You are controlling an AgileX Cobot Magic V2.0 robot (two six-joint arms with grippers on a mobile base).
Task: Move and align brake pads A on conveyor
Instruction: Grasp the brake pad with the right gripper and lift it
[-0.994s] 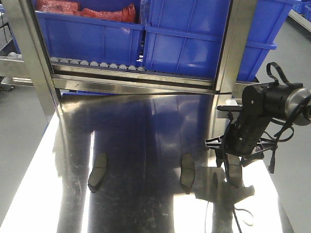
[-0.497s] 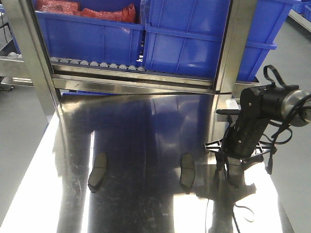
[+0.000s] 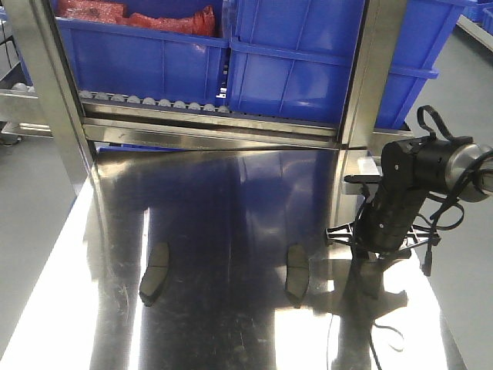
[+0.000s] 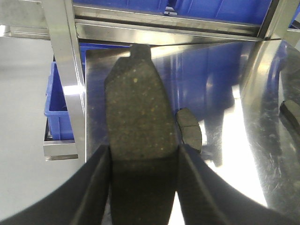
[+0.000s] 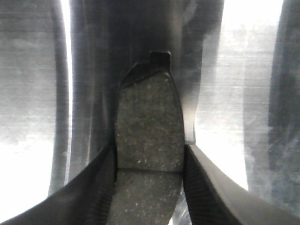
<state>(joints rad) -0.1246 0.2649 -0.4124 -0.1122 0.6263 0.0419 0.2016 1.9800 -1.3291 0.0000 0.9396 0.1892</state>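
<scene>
Our left claw (image 4: 143, 151) clenches one brake pad (image 4: 136, 103), our right claw (image 5: 151, 152) clenches a second pad (image 5: 150, 122) close to the steel table (image 3: 231, 216), where a third pad (image 3: 154, 274) and fourth pad (image 3: 297, 271) lie apart, so we judge aligning unfinished.

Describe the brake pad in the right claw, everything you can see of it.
The brake pad is a dark grey oblong, its gritty face flecked with pale specks. A cross groove runs over it near the grip, and its far end narrows to a small stepped tab. It points away from the wrist camera, clamped on its long edges between the black ribbed fingers of the right claw. The shiny steel tabletop lies beneath; whether they touch cannot be told.
</scene>
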